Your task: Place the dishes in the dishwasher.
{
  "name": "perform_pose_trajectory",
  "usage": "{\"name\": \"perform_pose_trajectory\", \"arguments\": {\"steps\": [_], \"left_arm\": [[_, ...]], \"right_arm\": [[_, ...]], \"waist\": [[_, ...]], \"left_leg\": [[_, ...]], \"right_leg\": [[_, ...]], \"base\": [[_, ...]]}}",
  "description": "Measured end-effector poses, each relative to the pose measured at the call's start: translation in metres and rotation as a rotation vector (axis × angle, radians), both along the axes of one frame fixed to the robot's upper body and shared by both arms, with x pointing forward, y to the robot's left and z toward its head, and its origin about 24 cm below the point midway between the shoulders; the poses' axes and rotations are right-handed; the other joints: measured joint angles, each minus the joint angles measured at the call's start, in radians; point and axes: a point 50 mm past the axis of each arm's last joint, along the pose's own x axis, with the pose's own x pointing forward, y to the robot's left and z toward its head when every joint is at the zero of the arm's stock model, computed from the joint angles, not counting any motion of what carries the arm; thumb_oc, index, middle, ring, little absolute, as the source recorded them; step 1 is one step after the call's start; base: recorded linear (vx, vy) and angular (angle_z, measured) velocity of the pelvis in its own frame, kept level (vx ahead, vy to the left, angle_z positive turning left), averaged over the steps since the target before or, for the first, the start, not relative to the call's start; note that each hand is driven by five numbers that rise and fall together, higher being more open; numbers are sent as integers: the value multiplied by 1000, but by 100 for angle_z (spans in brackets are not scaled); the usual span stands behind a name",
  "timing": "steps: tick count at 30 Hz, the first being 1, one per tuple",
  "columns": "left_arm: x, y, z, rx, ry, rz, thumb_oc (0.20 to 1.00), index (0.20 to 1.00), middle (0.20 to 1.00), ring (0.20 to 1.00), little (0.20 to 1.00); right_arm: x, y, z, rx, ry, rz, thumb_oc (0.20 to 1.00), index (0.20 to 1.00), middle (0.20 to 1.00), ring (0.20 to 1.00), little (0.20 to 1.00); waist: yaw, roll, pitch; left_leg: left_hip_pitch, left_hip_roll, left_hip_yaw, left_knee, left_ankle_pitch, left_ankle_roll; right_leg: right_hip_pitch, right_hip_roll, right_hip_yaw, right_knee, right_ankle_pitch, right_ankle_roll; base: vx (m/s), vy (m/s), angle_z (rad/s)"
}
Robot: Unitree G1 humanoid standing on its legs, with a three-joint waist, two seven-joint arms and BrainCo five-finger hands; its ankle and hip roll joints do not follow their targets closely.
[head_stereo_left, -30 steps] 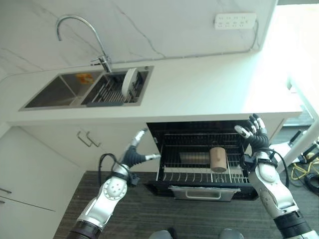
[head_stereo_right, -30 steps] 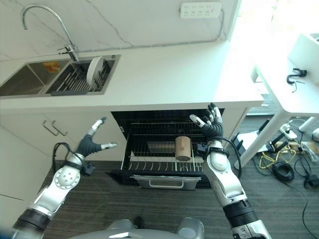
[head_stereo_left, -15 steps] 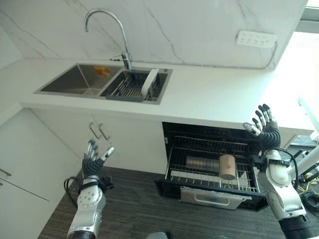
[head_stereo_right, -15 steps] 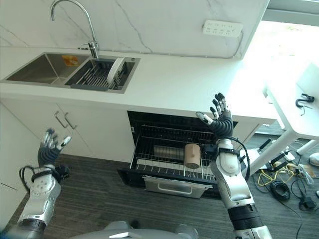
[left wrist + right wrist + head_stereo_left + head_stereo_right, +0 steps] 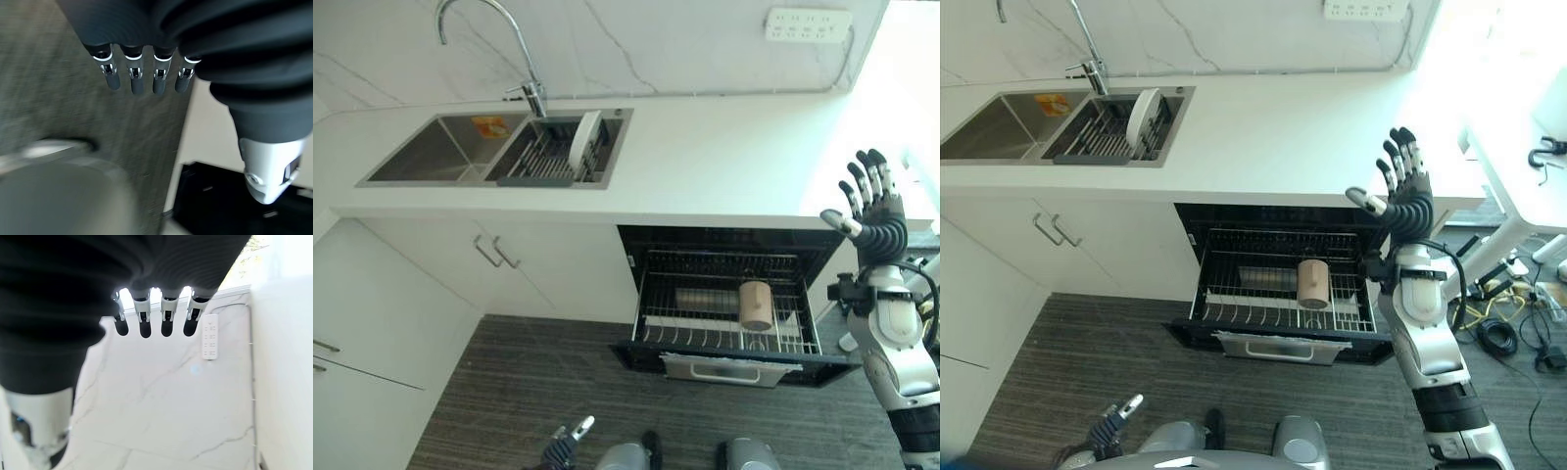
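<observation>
- One white plate (image 5: 581,140) stands on edge in the slotted rack (image 5: 553,157) in the sink's (image 5: 431,152) right basin, near the faucet (image 5: 499,39) at the counter's (image 5: 724,157) rear left; upright like that, it probably drains and offers a rim to grasp.
- Below the counter's front edge the dishwasher (image 5: 729,299) is open, its wire basket (image 5: 724,323) drawn forward, so there is room to load from above.
- A tan cup (image 5: 756,305) already lies in the basket toward its right side, beside a grey tray-like piece (image 5: 705,299).
- The right hand (image 5: 1405,191) is raised by the counter's front right corner, above the basket's right edge, fingers straight and spread, holding nothing.
- The left hand (image 5: 142,73) hangs low over the dark floor (image 5: 538,382), fingers straight, empty.
- The plate is well apart from both hands: far to the left of the right hand along the counter, and well above the left one. My reading is that a reach to the sink comes next.
</observation>
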Motion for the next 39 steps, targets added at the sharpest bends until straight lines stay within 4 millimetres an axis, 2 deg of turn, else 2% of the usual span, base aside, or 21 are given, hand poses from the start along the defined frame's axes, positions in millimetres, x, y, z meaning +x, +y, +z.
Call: {"name": "perform_pose_trajectory", "arguments": {"steps": [1,2,5,6,7,8,9,12,14,15,16,19,21,22,24,27,29,31,36,38,39], "left_arm": [[-3,0,-1,-7,14,6,1000,1000,1000,1000,1000],[-8,1,-3,-20,43,10,1000,1000,1000,1000,1000],[-15,0,-6,-44,89,8,1000,1000,1000,1000,1000],[-19,-4,-7,-76,105,1,1000,1000,1000,1000,1000],[-21,-8,-9,-93,116,-3,1000,1000,1000,1000,1000],[-22,-10,-9,-108,121,-6,1000,1000,1000,1000,1000],[-19,-7,-8,-106,121,-22,1000,1000,1000,1000,1000],[-14,3,-6,-83,120,-38,1000,1000,1000,1000,1000],[-14,4,-6,-100,128,1,1000,1000,1000,1000,1000],[-15,6,-6,-125,135,34,1000,1000,1000,1000,1000],[-17,6,-6,-135,144,48,1000,1000,1000,1000,1000],[-20,9,-6,-141,154,68,1000,1000,1000,1000,1000],[-21,11,-5,-141,165,70,1000,1000,1000,1000,1000],[-20,11,-5,-146,175,72,1000,1000,1000,1000,1000],[-22,10,-6,-155,177,80,1000,1000,1000,1000,1000],[-32,5,-8,-170,205,90,1000,1000,1000,1000,1000],[-45,-1,-11,-180,232,111,1000,1000,1000,1000,1000],[-55,-3,-12,-168,258,132,1000,1000,1000,1000,1000],[-60,0,-12,-141,273,154,1000,1000,1000,1000,1000],[-53,2,-12,-129,251,176,1000,1000,1000,1000,1000],[-49,1,-11,-129,244,186,1000,1000,1000,1000,1000]], "right_arm": [[1,1,5,-1,-16,1,1000,1000,1000,1000,1000],[3,2,13,-1,-46,3,1000,1000,1000,1000,1000],[4,0,20,-14,-67,-12,1000,1000,1000,1000,1000],[0,2,26,-10,-92,-12,1000,1000,1000,1000,1000],[-1,1,27,-16,-95,-13,1000,1000,1000,1000,1000],[-3,-2,24,-8,-90,-24,1000,1000,1000,1000,1000],[-9,-3,15,20,-66,-36,1000,1000,1000,1000,1000],[-15,2,4,79,-40,-36,1000,1000,1000,1000,1000],[-15,6,1,112,-37,-24,1000,1000,1000,1000,1000],[-14,10,0,125,-35,-13,1000,1000,1000,1000,1000],[-14,11,0,130,-33,-11,1000,1000,1000,1000,1000],[-14,13,-1,136,-34,-3,1000,1000,1000,1000,1000],[-12,14,4,133,-49,2,1000,1000,1000,1000,1000],[-12,15,3,130,-45,6,1000,1000,1000,1000,1000],[-12,16,4,116,-48,16,1000,1000,1000,1000,1000],[-11,16,8,89,-55,22,1000,1000,1000,1000,1000],[-10,13,8,60,-42,34,1000,1000,1000,1000,1000],[-9,13,11,40,-45,45,1000,1000,1000,1000,1000],[-6,15,12,38,-47,58,1000,1000,1000,1000,1000],[-1,16,9,23,-22,56,1000,1000,1000,1000,1000],[1,18,11,16,-24,64,1000,1000,1000,1000,1000]], "waist": [[-4,0,0],[-9,0,-1],[-12,10,-8],[-26,28,-20],[-36,43,-29],[-37,55,-36],[-37,38,-36],[-35,-5,-38],[-28,-13,-41],[-18,-24,-43],[-5,-27,-45],[0,-42,-64],[1,-35,-62],[-7,-34,-62],[-2,-35,-68],[-2,-32,-82],[-4,-6,-90],[-4,-1,-93],[11,-18,-84],[22,-25,-67],[27,-35,-46]], "left_leg": [[-17,33,-34,15,2,-5],[-24,96,-69,5,2,-5],[-26,148,-84,-4,2,-5],[17,138,-53,-80,9,6],[29,123,-45,-98,8,5],[52,107,-21,-119,-4,-8],[84,62,-12,-134,9,-40],[82,-26,-5,-109,-18,-5],[77,-46,0,-98,-34,21],[74,-60,16,-90,-47,45],[75,-59,27,-95,-51,56],[57,-61,53,-99,-51,88],[43,-54,52,-97,-49,96],[47,-49,44,-120,-32,103],[50,-53,53,-133,-24,104],[44,-69,70,-128,-29,98],[48,-64,73,-129,-22,84],[60,-60,78,-143,-13,74],[64,-66,73,-149,13,56],[53,-55,65,-141,18,46],[19,-48,34,-83,13,35]], "right_leg": [[5,2,3,-5,-2,3],[3,1,22,-6,2,12],[0,-7,46,-10,1,33],[4,-30,64,-22,17,81],[10,-37,61,-30,20,102],[19,-49,61,-35,20,117],[46,-90,62,-40,28,132],[74,-173,73,-73,96,121],[71,-191,76,-87,161,113],[71,-207,77,-110,225,112],[61,-214,74,-116,237,115],[39,-184,15,-111,227,137],[35,-117,-9,-115,189,141],[35,-35,-2,-87,122,131],[28,39,-28,-78,70,85],[20,54,-55,-104,39,30],[19,65,-42,-103,36,26],[18,63,-45,-91,26,17],[-5,60,-46,-22,-16,-3],[-11,55,-57,0,-31,-20],[-4,49,-60,-3,-35,-46]], "base": [[98,416,-26],[108,503,-32],[95,443,-30],[125,486,-22],[128,503,-13],[70,316,17],[53,294,26],[32,292,27],[-31,242,2],[-69,214,-23],[-63,144,-31],[-73,96,-23],[-25,41,-16],[9,6,6],[21,-26,-6],[82,-76,-13],[89,-77,-14],[88,-45,-7],[94,21,4],[177,205,19],[174,232,17]]}}
